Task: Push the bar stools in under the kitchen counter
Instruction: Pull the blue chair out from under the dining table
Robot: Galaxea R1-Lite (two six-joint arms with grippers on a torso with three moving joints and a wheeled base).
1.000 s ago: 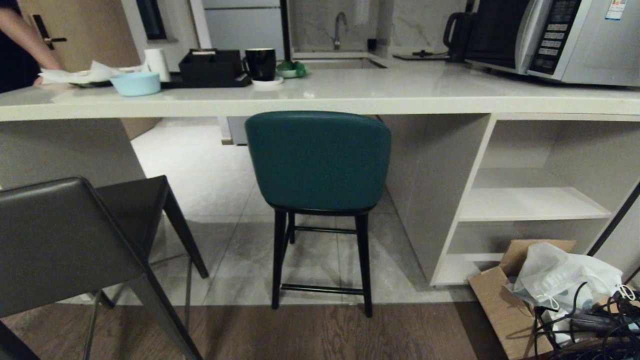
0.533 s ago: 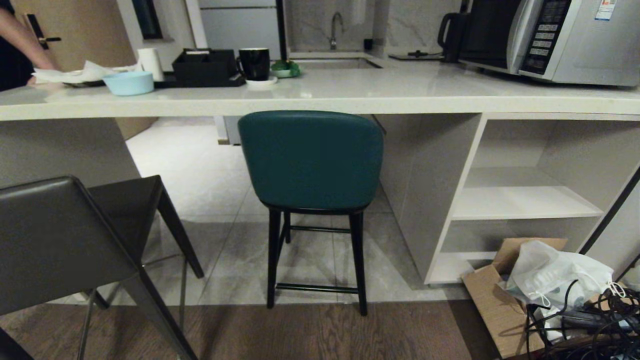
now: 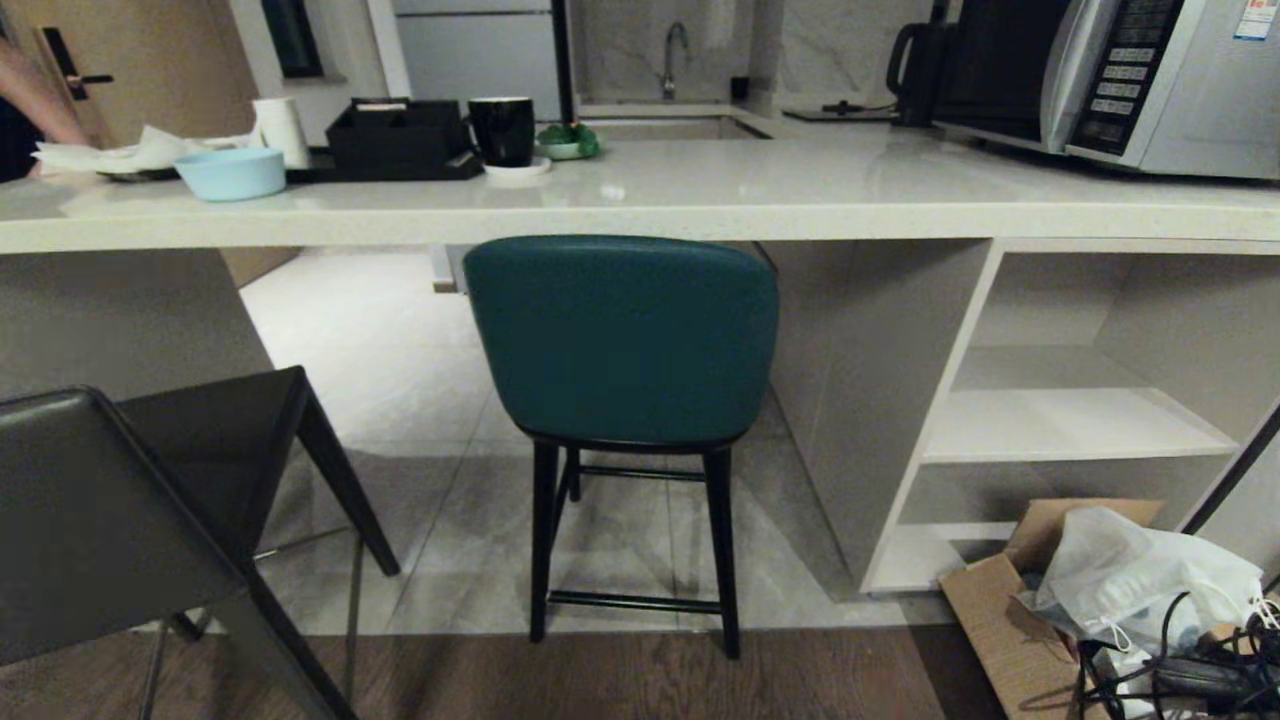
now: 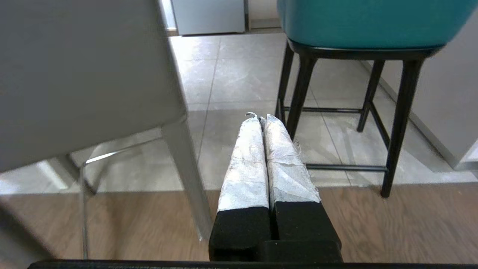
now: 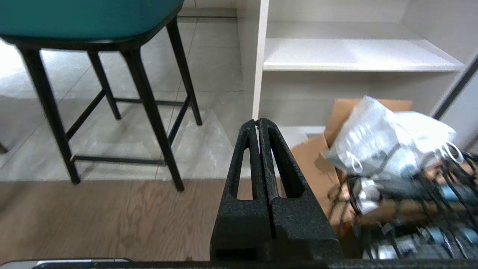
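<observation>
Teal stool: near the centre, back just short of the desk edge, not yet under; grey stool: near left, well out; left claw and right claw: both pressed together, empty, touching neither.

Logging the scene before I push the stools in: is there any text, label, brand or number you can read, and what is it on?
No text can be read.
Microwave keypad: rows of buttons with markings, too small to read.
Sticker at the microwave's top corner: printed, blurred, partly cut off.
White bag in the cardboard box: faint print, unreadable.
</observation>
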